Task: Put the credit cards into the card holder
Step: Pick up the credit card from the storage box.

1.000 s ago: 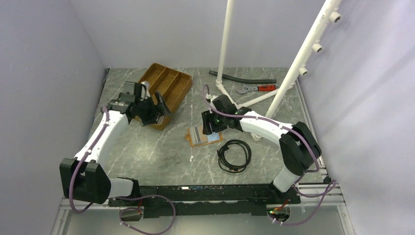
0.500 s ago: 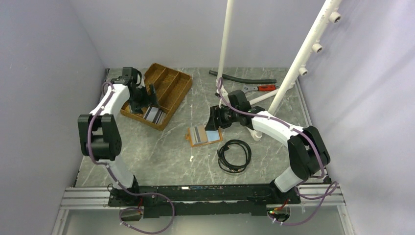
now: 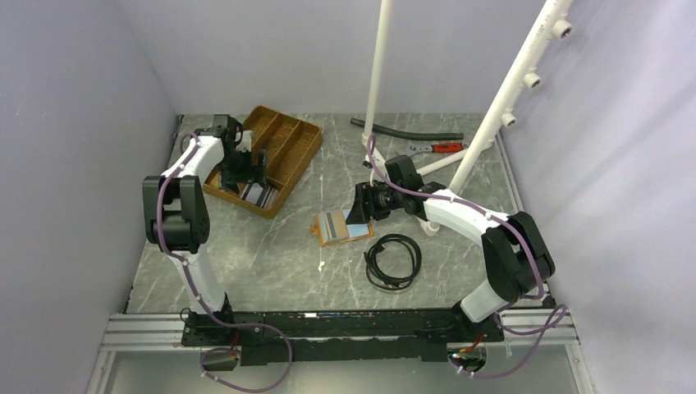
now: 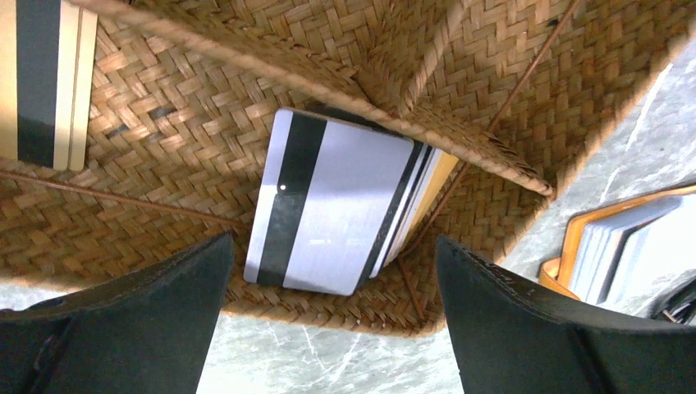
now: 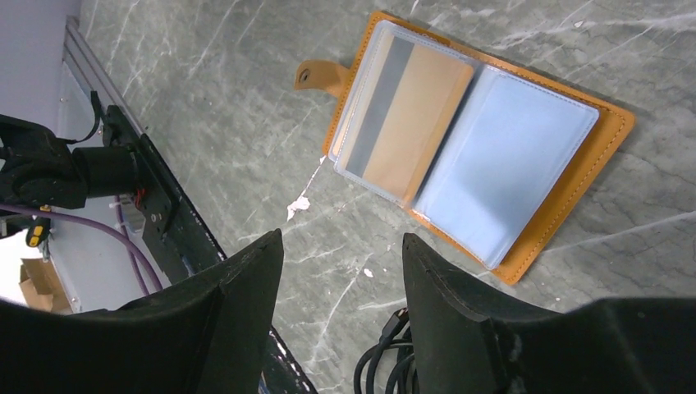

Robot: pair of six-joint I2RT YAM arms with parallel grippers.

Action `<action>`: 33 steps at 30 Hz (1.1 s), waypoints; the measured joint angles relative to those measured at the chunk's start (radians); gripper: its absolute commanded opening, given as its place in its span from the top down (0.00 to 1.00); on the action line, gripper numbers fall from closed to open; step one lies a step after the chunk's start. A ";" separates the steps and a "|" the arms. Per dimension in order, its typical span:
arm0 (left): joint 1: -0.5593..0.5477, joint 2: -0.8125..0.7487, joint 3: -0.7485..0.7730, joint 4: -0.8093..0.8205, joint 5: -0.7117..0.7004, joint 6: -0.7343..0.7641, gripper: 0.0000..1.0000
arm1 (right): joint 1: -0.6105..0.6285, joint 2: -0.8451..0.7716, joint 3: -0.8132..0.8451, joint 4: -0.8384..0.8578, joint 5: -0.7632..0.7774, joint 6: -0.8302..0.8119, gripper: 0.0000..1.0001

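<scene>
Left gripper (image 4: 330, 246): jaws spread wide and empty, hanging over a near-end compartment of the woven tray (image 4: 164, 139), one finger to each side of the credit cards (image 4: 336, 213) below. Those cards are a fanned stack on that compartment's floor. The top one is silver-grey with a dark stripe, and its far edge sits against the tray's divider. A second small stack (image 4: 37, 82) lies in the same compartment. Right gripper (image 5: 338, 246): jaws apart, nothing held, over the table (image 3: 246, 254) on the side of the card holder away from the tray. Card holder (image 5: 480, 139): open flat on the table off the tray's near corner, apart from it, one tan card (image 5: 402, 115) already in a clear pocket and the pocket beside it empty. Step in hand, as we judge it — picking one card from the tray. We would lower squarely over the stack and close across the top card's edges only. A thin card on rough weave will likely slide or bring its neighbours, and the divider crowds one fingertip — so we favour the free edge, a light pinch and a straight lift.
</scene>
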 measured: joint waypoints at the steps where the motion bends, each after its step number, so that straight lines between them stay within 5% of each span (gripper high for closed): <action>1: 0.000 0.013 0.009 -0.005 0.000 0.009 0.05 | 0.000 0.000 0.000 0.002 -0.003 0.000 0.43; 22: 0.000 0.076 0.032 -0.010 0.008 0.038 0.38 | -0.002 0.005 0.000 0.007 -0.022 0.000 0.47; 33: 0.000 0.058 0.032 -0.009 0.011 0.038 0.46 | -0.002 0.011 0.000 0.007 -0.025 0.001 0.48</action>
